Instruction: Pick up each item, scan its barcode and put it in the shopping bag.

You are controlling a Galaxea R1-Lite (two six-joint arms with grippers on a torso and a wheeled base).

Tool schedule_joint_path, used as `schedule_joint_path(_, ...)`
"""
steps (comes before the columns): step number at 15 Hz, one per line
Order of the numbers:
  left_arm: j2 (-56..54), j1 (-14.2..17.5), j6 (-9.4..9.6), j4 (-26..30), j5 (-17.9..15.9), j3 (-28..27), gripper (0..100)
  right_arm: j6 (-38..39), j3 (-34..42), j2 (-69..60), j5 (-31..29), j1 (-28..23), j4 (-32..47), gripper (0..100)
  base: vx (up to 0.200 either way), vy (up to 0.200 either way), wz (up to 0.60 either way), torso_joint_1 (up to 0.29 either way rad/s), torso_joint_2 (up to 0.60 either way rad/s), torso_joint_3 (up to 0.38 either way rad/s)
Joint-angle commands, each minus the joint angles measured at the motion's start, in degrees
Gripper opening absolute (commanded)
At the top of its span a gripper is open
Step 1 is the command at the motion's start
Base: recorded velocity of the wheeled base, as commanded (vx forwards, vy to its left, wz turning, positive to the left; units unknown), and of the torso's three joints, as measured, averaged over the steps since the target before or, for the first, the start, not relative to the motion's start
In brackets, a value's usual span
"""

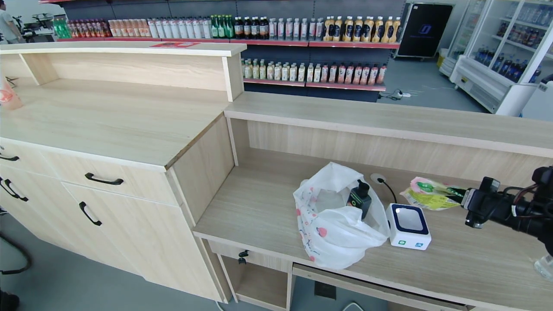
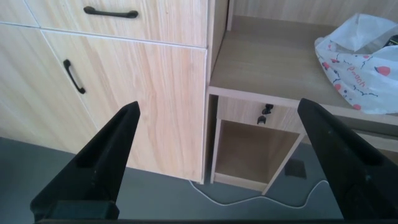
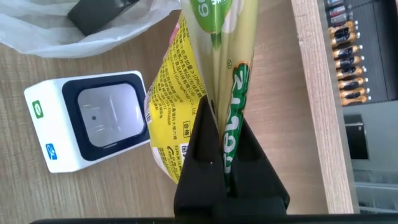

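Yellow-and-green plastic snack packet (image 1: 432,194) (image 3: 186,93) was where we looked first. The right pincer (image 1: 464,198) (image 3: 225,127) pinched it by one crimped edge, both black fingers pressed against the film. The packet hung over the pale wooden table (image 1: 259,207), just beside the white box scanner with a dark-blue-framed glass top (image 1: 408,225) (image 3: 93,121), on the side away from the bag. We could not tell whether its lower end touched the wood.

On the scanner's left, touching it, sat the white plastic shopping bag with small red prints (image 1: 337,224) (image 2: 360,56) (image 3: 37,34), its mouth open. A black pump bottle (image 1: 360,198) (image 3: 102,15) stood inside, its top above the rim. Behind the bag a black cable (image 1: 389,188) ran from a round port in the tabletop toward the scanner.

The left pincer (image 2: 217,106) hung before the table's front edge, its fingers (image 2: 99,162) spread wide around nothing, facing the light wood cabinet doors with black handles (image 2: 124,81) and the grey floor (image 2: 155,193).
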Motion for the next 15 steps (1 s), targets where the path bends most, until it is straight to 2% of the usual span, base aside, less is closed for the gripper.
schedule_joint_path(1, 0.06, 0.00, -0.05, 0.00, -0.02, 0.00, 100, -0.03, -0.27, 0.93, 0.32, 0.03, -0.53, 0, 0.000, 0.000, 0.00, 0.000, 0.00, 0.000)
schedule_joint_path(9, 0.06, 0.00, -0.05, 0.00, -0.02, 0.00, 100, 1.73, -0.53, -0.21, 1.28, 0.12, -1.84, 0, 0.000, 0.000, 0.00, 0.000, 0.00, 0.000)
schedule_joint_path(11, 0.06, 0.00, 0.04, 0.00, -0.02, 0.00, 100, 12.10, 0.79, -11.55, 0.32, 0.03, 0.18, 0, 0.000, 0.000, 0.00, 0.000, 0.00, 0.000)
schedule_joint_path(14, 0.06, 0.00, 0.04, 0.00, -0.02, 0.00, 100, 32.93, 5.44, -31.50, -8.03, -1.82, 10.90, 0, 0.000, 0.000, 0.00, 0.000, 0.00, 0.000)
schedule_joint_path(15, 0.06, 0.00, 0.04, 0.00, -0.02, 0.00, 100, 35.92, 8.17, -35.19, -7.86, -3.57, 13.27, 0, 0.000, 0.000, 0.00, 0.000, 0.00, 0.000)
